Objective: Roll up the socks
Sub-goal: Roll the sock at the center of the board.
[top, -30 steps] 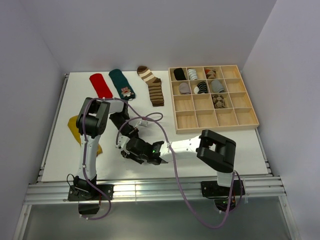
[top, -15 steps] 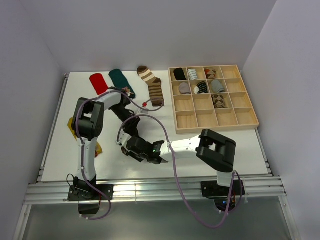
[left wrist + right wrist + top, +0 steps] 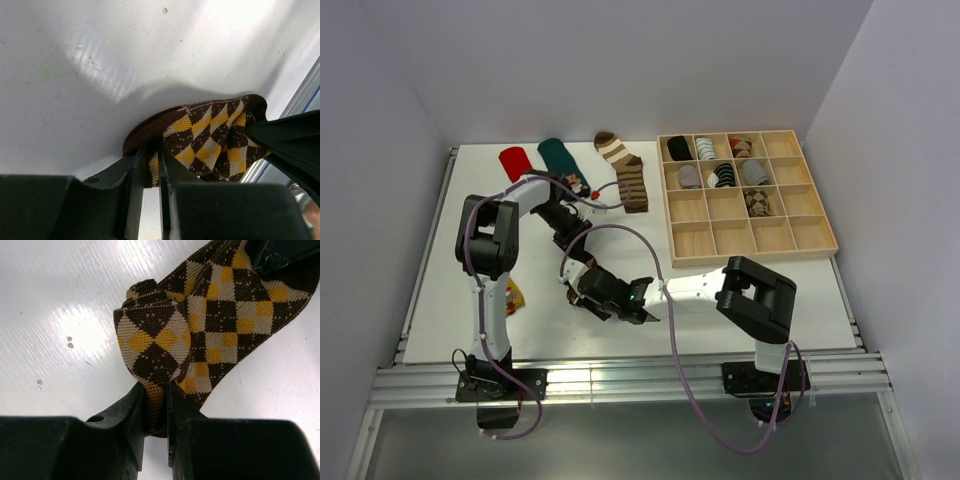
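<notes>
Our left jaws are slightly open over the brown argyle sock. Our right jaws pinch a fold of the same sock. It lies bunched on the white table, near the front, between both arms.

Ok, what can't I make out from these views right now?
Top view: argyle sock hidden under left arm and right arm.
Top view: mustard sock mostly behind left arm.
Top view: teal sock, near end covered by left arm.
Top view: rolled socks in tray too small to identify.
</notes>
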### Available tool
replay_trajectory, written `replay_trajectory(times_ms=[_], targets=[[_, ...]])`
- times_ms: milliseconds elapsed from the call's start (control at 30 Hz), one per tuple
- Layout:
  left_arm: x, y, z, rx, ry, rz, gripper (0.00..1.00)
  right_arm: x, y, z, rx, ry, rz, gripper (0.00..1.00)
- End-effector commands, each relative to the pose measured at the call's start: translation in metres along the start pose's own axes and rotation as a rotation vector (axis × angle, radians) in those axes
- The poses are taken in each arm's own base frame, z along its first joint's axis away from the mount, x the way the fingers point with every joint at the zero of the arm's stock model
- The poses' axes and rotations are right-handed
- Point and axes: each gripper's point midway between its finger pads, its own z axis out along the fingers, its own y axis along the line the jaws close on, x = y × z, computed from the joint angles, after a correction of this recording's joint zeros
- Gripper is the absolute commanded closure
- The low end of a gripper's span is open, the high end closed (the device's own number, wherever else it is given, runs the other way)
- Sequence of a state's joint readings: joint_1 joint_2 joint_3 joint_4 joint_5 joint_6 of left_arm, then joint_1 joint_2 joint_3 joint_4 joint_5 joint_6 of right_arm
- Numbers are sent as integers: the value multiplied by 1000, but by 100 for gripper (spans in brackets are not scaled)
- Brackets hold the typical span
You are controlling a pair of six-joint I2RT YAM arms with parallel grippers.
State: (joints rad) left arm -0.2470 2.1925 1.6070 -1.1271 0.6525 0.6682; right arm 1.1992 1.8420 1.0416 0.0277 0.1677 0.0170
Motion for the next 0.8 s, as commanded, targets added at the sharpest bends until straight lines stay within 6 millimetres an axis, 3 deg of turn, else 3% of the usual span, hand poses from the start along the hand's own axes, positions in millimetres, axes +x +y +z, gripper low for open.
replay_trajectory(times_ms=[0,300,433,467,567,767], targets=[[-2,23,19,-77,51,-14,79,36,-11,-12,-6,140,-10,100],[-49,13,34,-150,19,69,82,15,10,-27,-317,212,-7,100],[-66,9,33,-161,-22,77,80,30,-1,-19,-420,299,120,100],[-70,8,32,-163,-33,80,78,32,-12,-17,-428,309,163,100],[-81,3,25,-167,-77,105,71,45,-19,-9,-447,361,248,100],[-109,-17,4,-146,-162,153,60,69,-20,6,-468,441,333,100]])
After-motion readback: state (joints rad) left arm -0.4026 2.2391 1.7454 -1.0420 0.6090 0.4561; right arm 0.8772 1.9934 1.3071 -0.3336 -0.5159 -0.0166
